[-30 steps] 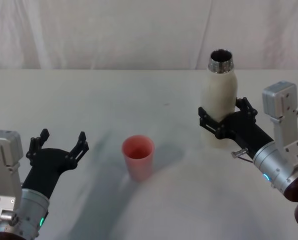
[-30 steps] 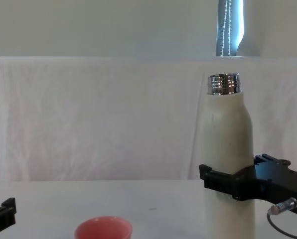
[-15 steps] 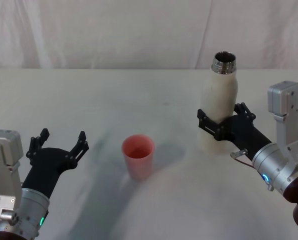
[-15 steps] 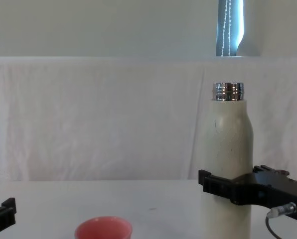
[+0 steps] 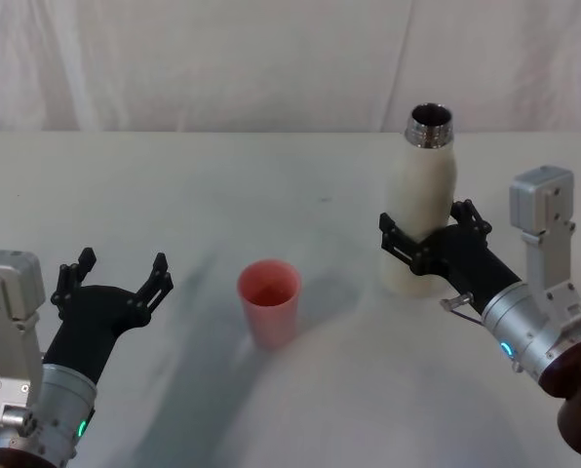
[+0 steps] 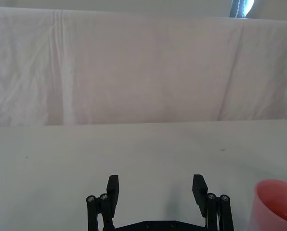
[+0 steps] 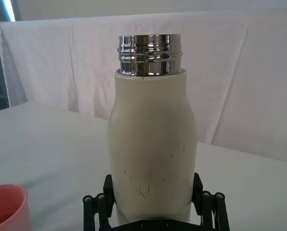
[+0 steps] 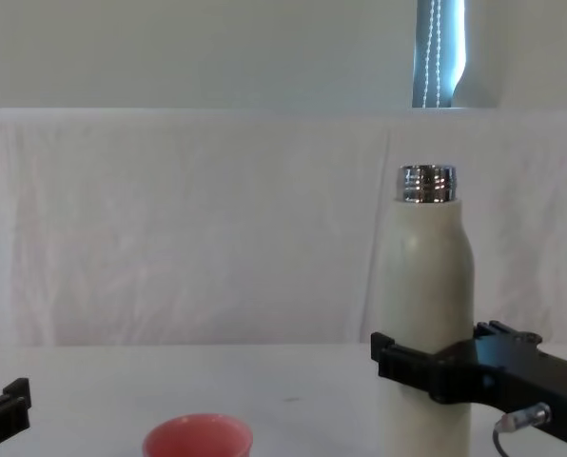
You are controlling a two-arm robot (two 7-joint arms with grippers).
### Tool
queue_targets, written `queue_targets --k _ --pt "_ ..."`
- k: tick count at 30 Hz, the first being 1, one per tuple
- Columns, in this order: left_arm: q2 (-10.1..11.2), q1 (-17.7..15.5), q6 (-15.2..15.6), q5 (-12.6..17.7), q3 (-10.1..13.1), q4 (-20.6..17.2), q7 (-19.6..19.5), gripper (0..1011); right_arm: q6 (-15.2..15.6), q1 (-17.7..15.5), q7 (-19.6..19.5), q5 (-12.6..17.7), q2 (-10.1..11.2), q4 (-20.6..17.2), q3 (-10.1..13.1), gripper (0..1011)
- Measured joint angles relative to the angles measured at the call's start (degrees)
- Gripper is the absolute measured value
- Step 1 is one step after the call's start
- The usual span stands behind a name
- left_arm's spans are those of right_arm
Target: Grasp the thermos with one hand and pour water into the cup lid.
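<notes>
Head view, nearest first: the left tool (image 5: 115, 281) sits low at the robot's left, fingers spread wide and holding nothing, idle above the worktop (image 5: 222, 175). Ahead of it and toward the robot's right stands the cup lid (image 5: 269, 304), upright, well apart from either tool. In the left wrist view its pink rim (image 6: 277, 204) shows just beside the open fingers; whether it holds any water I cannot tell.

The right tool (image 5: 424, 240) is closed around the lower body of the thermos (image 5: 419, 205), one finger on each side. The right wrist view shows the bottle (image 7: 152, 154) upright between the fingers, steel neck open, no cap on it. In the chest view the thermos (image 8: 424, 314) rises tall above the tool (image 8: 426, 371); whether its base touches the worktop is hidden.

By my reading, the grasp is done. Carrying the bottle over to the cup lid, on the tool's left, and tipping it are still to come.
</notes>
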Motion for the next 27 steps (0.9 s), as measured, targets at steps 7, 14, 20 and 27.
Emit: queue_targets --k 7,14,20,27 --pt "0.0 0.0 0.0 0.0 0.0 0.0 0.0 1001 -3.0 0.9 -0.2 -0.9 -0.7 2.3 -0.6 950" --pt "0.0 0.0 0.0 0.0 0.0 0.0 0.0 1001 -4.7 2.1 -0.1 -0.8 -1.5 4.5 -0.7 950" --pt "0.0 0.0 0.0 0.0 0.0 0.0 0.0 1001 -4.7 3.3 0.1 -1.2 -2.0 6.3 -1.1 950" --pt "0.0 0.0 0.0 0.0 0.0 0.0 0.0 1001 -4.4 4.1 0.2 -1.6 -2.1 7.6 -1.3 950"
